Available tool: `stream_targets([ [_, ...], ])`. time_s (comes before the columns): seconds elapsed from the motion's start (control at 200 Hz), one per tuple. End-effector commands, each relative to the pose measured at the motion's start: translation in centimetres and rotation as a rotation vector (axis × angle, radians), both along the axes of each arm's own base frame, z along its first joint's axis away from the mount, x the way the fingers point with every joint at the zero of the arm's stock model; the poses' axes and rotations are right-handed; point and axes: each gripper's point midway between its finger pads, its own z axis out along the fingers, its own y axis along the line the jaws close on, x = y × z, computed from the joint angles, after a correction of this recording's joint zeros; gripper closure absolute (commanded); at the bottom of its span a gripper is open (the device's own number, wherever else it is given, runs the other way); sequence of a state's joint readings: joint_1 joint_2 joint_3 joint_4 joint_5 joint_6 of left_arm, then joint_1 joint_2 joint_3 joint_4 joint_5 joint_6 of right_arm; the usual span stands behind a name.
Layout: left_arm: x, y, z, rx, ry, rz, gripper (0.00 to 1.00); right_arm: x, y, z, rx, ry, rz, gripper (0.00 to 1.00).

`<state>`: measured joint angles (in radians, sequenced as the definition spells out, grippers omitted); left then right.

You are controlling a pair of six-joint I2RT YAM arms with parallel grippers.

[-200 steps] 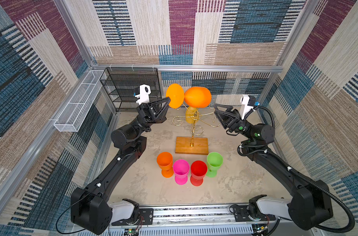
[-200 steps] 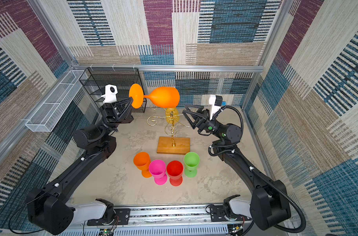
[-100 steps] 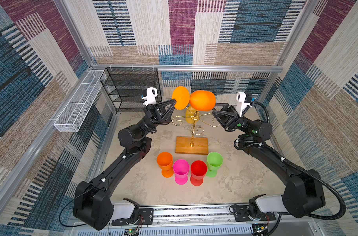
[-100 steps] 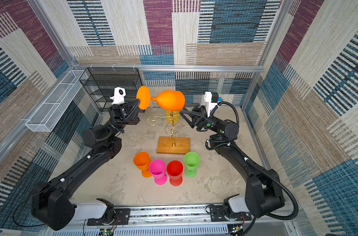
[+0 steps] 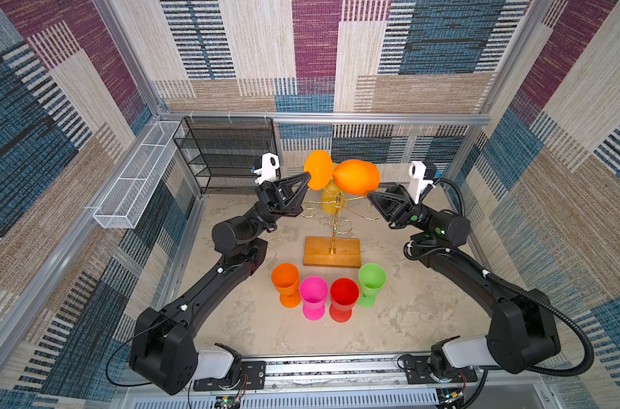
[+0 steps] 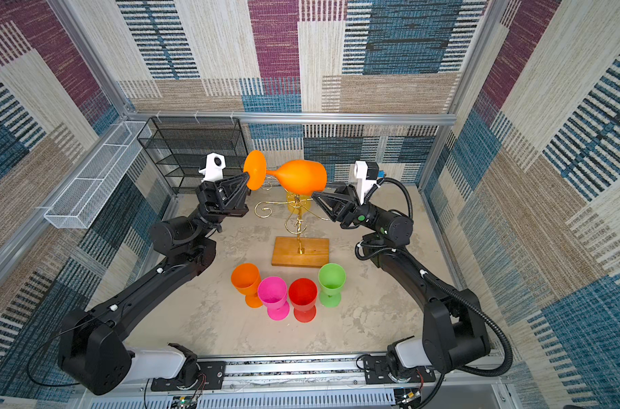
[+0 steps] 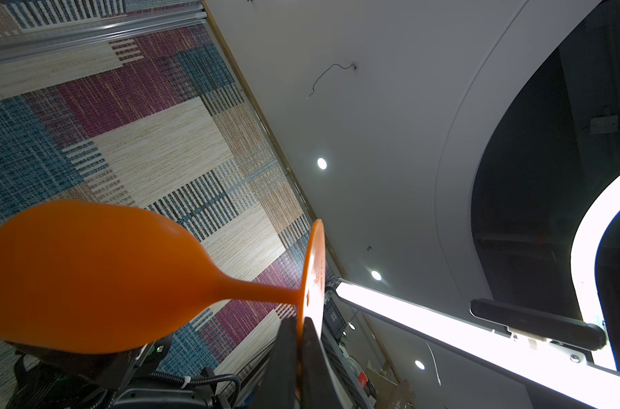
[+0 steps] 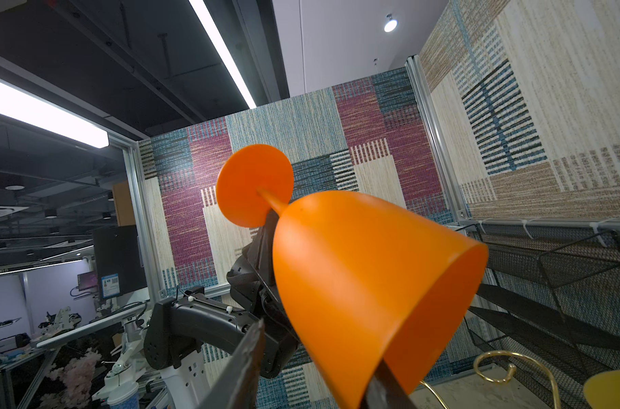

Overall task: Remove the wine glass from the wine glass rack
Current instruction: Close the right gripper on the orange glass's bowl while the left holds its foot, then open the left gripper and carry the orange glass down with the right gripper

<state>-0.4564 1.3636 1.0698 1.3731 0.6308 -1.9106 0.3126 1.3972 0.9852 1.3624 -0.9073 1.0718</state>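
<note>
An orange wine glass (image 5: 356, 177) (image 6: 303, 176) lies level in the air above the wine glass rack (image 5: 331, 251) (image 6: 299, 251), a gold wire stand on a wooden base. My left gripper (image 5: 306, 176) (image 6: 245, 176) (image 7: 299, 329) is shut on the edge of the glass's round foot (image 7: 313, 269). My right gripper (image 5: 370, 194) (image 6: 315, 194) (image 8: 319, 350) is open astride the bowl's rim (image 8: 443, 336). One finger (image 8: 382, 386) is inside the bowl. The other finger (image 8: 244, 364) stands outside, a little apart from the wall. A yellow glass (image 5: 328, 203) (image 6: 296, 205) hangs on the rack.
Orange (image 5: 285, 283), pink (image 5: 313, 294), red (image 5: 344, 295) and green (image 5: 371, 281) glasses stand in a row in front of the rack's base. A black mesh shelf unit (image 5: 227, 155) stands at the back left. A white mesh basket (image 5: 135, 180) hangs on the left wall.
My left gripper has carried the orange glass to the right. My right gripper has come in to the bowl's rim and its jaws have narrowed.
</note>
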Motion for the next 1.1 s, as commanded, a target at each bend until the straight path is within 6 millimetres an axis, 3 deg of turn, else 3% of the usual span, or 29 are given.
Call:
stream_targets([
  [0.0, 0.0, 0.2, 0.1, -0.027, -0.008, 0.004, 1.00, -1.0, -0.3, 0.3, 0.010, -0.045, -0.001, 0.61],
  [0.26, 0.6, 0.0, -0.3, -0.036, 0.024, 0.001, 1.00, -1.7, -0.7, 0.0, 0.010, -0.042, -0.021, 0.69],
  [0.596, 0.8, -0.7, -0.8, -0.042, 0.053, -0.018, 0.96, -1.5, -0.7, -0.2, 0.003, -0.025, -0.040, 0.89],
  [0.671, 1.0, -0.6, -0.8, -0.057, 0.068, -0.009, 0.91, -1.4, -0.9, -0.1, 0.011, -0.011, -0.048, 0.94],
  [0.791, 1.2, -0.6, -1.3, -0.064, 0.091, -0.003, 0.72, -1.4, -1.1, 0.1, 0.030, 0.025, -0.046, 1.00],
  [0.911, 1.2, -0.5, -1.5, -0.065, 0.092, 0.004, 0.56, -0.9, -1.2, 0.5, 0.035, 0.077, -0.059, 1.00],
  [1.002, 1.1, -0.5, -1.5, -0.065, 0.085, 0.011, 0.50, -0.3, -1.6, 0.9, 0.027, 0.111, -0.117, 1.00],
  [1.097, 0.9, -0.5, -1.4, -0.059, 0.066, 0.022, 0.49, 0.1, -2.3, 1.5, 0.010, 0.133, -0.216, 1.00],
])
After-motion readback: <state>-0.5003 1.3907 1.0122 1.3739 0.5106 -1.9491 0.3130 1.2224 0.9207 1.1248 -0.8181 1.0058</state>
